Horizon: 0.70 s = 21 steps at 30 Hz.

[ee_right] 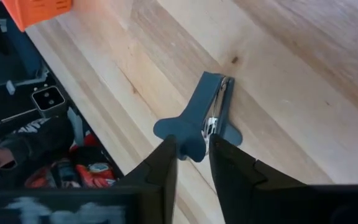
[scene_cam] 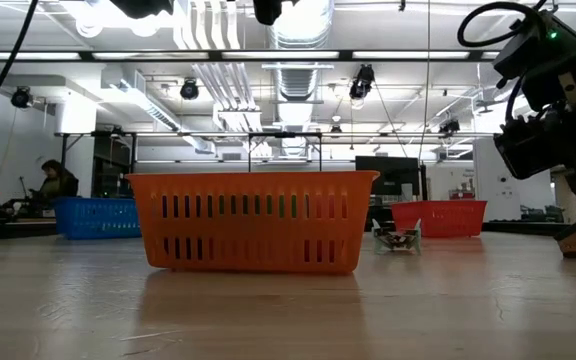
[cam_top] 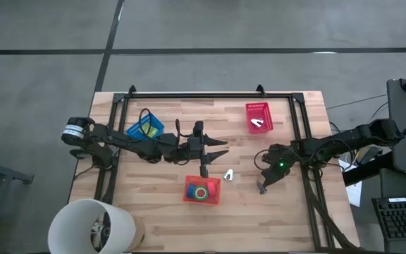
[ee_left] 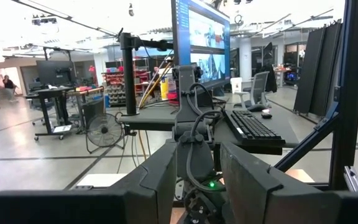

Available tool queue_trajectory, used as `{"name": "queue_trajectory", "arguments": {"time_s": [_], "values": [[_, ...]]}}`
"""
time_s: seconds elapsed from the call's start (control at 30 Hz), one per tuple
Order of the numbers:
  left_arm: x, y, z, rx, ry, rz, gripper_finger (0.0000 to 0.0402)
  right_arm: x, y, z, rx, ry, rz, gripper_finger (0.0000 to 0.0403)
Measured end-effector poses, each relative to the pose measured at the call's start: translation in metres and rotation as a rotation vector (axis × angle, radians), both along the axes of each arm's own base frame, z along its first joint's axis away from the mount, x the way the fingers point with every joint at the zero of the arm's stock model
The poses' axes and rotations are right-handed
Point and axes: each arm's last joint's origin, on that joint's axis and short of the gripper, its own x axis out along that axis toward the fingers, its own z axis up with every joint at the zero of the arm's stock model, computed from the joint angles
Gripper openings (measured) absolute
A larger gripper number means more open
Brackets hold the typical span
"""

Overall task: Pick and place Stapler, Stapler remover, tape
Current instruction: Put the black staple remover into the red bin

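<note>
The grey-blue stapler (ee_right: 213,102) lies on its side on the wood near the table's right edge (cam_top: 261,188). My right gripper (ee_right: 192,155) comes down on its wide end, closing on it (cam_top: 263,183). My left gripper (ee_left: 197,168) hangs above mid-table (cam_top: 223,149), pointing toward the right arm, slightly open and empty. The small silvery stapler remover (cam_top: 228,174) rests on the table between the arms (scene_cam: 398,238). A green tape roll (cam_top: 201,192) and a red one lie in the orange basket (cam_top: 189,185). My right gripper has the stapler's flared end (ee_right: 185,134) between its two fingers (ee_right: 166,163), one on each side. The fingers come from above, slanting down, and lie across the stapler's length. The stapler still lies on the table (ee_right: 291,93).
A red basket (cam_top: 258,107) with a pale object stands at the far right, a blue basket (cam_top: 154,125) at the far left. The orange basket (scene_cam: 253,220) is nearest the front edge. A white cylinder (cam_top: 90,226) sits off the near left corner. Bare wood lies around the stapler.
</note>
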Motion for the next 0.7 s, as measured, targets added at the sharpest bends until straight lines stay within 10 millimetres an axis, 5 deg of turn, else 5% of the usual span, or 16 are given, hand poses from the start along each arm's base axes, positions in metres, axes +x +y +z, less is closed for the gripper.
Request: {"name": "queue_trajectory", "arguments": {"time_s": [0.4, 0.7], "values": [[0.000, 0.000, 0.000, -0.009, -0.001, -0.002, 0.0126, 0.000, 0.000, 0.000, -0.025, -0.033, 0.035, 0.0013], [0.000, 0.000, 0.000, -0.010, -0.001, -0.002, 0.0126, 0.009, 0.000, 0.010, -0.066, -0.140, 0.047, 0.0008]]}}
